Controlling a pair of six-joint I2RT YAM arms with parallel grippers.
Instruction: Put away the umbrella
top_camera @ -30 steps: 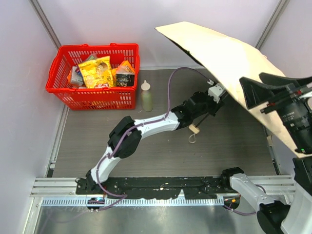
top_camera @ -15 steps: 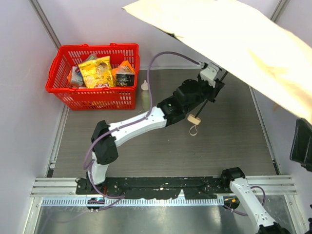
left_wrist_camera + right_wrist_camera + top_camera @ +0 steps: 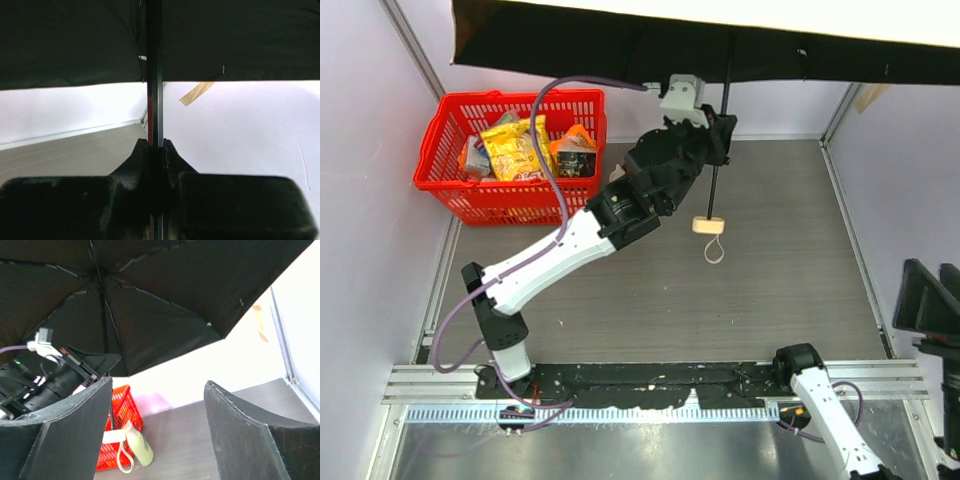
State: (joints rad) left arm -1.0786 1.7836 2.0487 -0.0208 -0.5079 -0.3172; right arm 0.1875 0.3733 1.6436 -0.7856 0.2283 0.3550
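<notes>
umbrella (image 3: 620, 45): open, canopy high over table (image 3: 770, 290) far side | left arm (image 3: 560, 245): stretched forward and up | right gripper (image 3: 157, 425): high right, 2 fingers wide apart, empty | left gripper (image 3: 155, 150): clamped on shaft (image 3: 154, 75) | knob (image 3: 708, 225): hanging below

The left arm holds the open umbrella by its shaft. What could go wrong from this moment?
1. The left gripper pinches only the thin shaft of the umbrella; the wide open canopy could make it twist or slip.
2. The red basket stands close by; the canopy's edge may catch it if lowered open.
3. The squeeze bottle stands beside the basket, near the left arm; a swing might tip it.
</notes>
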